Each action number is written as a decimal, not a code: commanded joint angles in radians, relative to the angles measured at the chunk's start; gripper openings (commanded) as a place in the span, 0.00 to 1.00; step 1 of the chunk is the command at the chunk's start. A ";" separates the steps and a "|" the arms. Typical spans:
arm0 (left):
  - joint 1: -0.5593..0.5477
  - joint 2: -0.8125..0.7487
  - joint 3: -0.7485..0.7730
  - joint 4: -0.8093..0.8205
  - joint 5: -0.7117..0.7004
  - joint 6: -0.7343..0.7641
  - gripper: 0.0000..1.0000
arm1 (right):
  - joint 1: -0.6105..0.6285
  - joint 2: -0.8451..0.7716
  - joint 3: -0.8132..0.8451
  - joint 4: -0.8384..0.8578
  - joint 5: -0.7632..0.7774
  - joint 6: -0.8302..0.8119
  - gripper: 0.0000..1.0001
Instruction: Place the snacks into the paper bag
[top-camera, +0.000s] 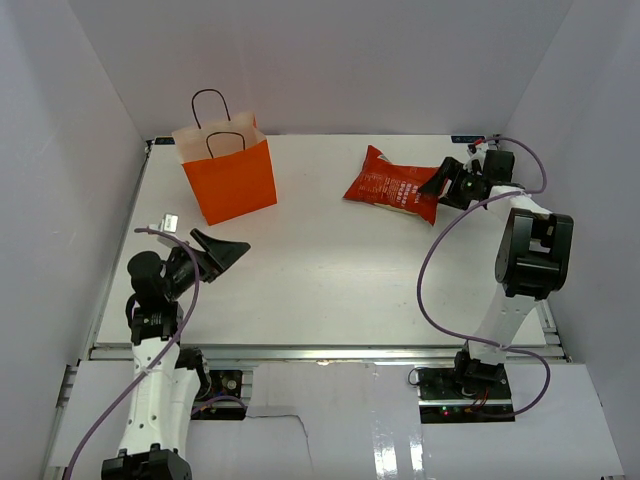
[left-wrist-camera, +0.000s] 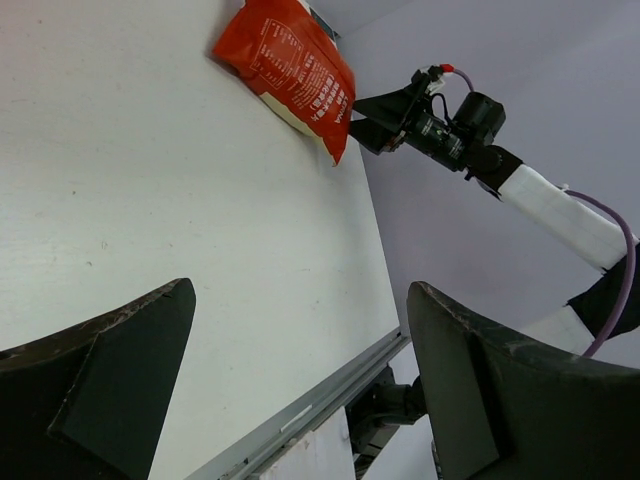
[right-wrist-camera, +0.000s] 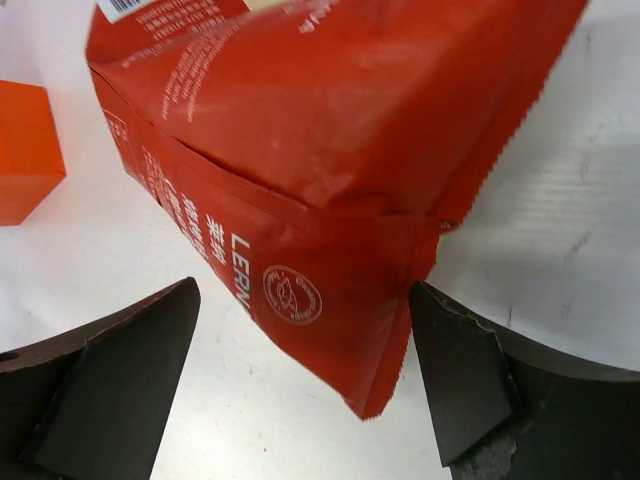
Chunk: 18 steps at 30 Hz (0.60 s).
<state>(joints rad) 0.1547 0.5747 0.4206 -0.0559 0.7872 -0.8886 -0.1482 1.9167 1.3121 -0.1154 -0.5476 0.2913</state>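
Observation:
The red chip bag (top-camera: 392, 187) lies flat at the back right of the table, also seen in the left wrist view (left-wrist-camera: 290, 70). My right gripper (top-camera: 440, 182) is open at its right end, and the bag's sealed corner (right-wrist-camera: 380, 330) reaches in between the spread fingers without being clamped. The orange paper bag (top-camera: 232, 180) stands upright at the back left with its black handles up; its corner shows in the right wrist view (right-wrist-camera: 25, 150). My left gripper (top-camera: 222, 250) is open and holds nothing, just in front of the paper bag (left-wrist-camera: 300, 380).
White walls close in the table on the left, back and right. A metal rail (top-camera: 320, 352) runs along the near edge. The right arm (left-wrist-camera: 560, 210) reaches along the right wall with its purple cable looping beside it.

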 joint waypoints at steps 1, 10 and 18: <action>0.000 -0.018 -0.002 0.048 0.029 -0.033 0.97 | -0.010 0.040 -0.001 0.145 -0.097 0.017 0.91; -0.021 0.031 0.032 0.109 0.032 -0.045 0.97 | -0.021 0.097 -0.045 0.171 -0.132 -0.023 0.96; -0.300 0.172 0.041 0.191 -0.144 -0.062 0.97 | -0.022 0.123 -0.051 0.246 -0.199 -0.024 0.92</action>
<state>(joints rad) -0.0395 0.6846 0.4232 0.0910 0.7288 -0.9508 -0.1684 2.0235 1.2598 0.0628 -0.6991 0.2783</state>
